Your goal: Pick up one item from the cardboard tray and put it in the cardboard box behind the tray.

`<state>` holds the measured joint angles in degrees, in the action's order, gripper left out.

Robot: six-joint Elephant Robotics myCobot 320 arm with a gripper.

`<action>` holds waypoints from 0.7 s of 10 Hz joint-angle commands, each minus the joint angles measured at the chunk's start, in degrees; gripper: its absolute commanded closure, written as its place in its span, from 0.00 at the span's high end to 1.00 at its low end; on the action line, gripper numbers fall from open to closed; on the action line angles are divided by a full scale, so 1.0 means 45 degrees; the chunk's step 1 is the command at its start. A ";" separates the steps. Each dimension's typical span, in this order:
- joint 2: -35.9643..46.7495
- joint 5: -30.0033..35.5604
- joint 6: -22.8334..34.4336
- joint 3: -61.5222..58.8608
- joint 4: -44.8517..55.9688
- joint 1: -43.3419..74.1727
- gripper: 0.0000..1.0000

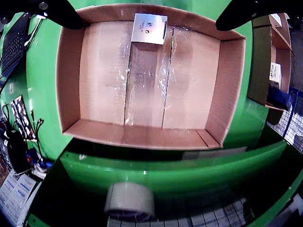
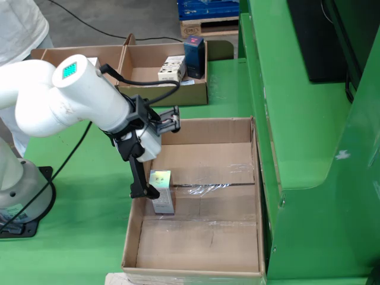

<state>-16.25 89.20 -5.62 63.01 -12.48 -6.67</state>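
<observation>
Claw (image 2: 149,191) open over silver item (image 2: 161,190) inside cardboard box (image 2: 259,196).

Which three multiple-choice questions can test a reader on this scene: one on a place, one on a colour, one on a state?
1. Where is the small silvery rectangular box?
A. On the green floor
B. Inside the large open brown cardboard box, standing against one side wall
C. In the shallow cardboard tray

2. What colour is the robot arm's round body?
A. Orange
B. Black
C. White

3. What is the state of the black two-fingered gripper?
A. Open, fingers spread wide
B. Shut on the silvery box
C. Out of every view

Answers:
1 B, since both views show it on the large box's floor, at a wall.
2 C, as the fixed view shows white casing.
3 A, because the gripper view shows both fingers far apart and clear of the silvery box.
</observation>
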 commanded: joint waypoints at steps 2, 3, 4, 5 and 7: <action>-0.0454 0.0306 0.0136 -0.0512 -0.0255 0.0277 1.00; -0.0525 0.0318 0.0083 -0.0538 -0.0221 0.0251 1.00; -0.0525 0.0318 0.0083 -0.0538 -0.0221 0.0251 1.00; -0.0671 0.0353 0.0088 -0.0614 -0.0235 0.0272 1.00; -0.0896 0.0387 0.0101 -0.0756 -0.0242 0.0290 1.00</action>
<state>-20.56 90.52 -5.27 62.05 -12.91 -5.53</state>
